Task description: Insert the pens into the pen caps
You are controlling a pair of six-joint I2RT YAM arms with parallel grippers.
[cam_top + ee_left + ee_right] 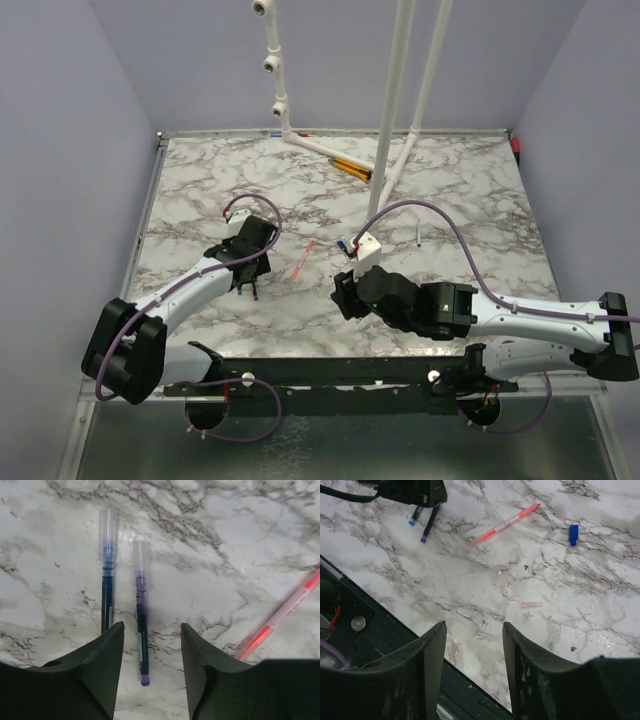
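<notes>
Left wrist: slim purple pen [142,615], clear-capped, on veined marble [225,555].

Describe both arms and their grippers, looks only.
The left arm and right arm have pale grey-white links with bulky black joints and black bases. A thin purple cable runs along each, looping free near the wrist. The left gripper and right gripper each have two broad matte black fingers tapering to blunt tips; the right fingers carry whitish scuffs.
</notes>
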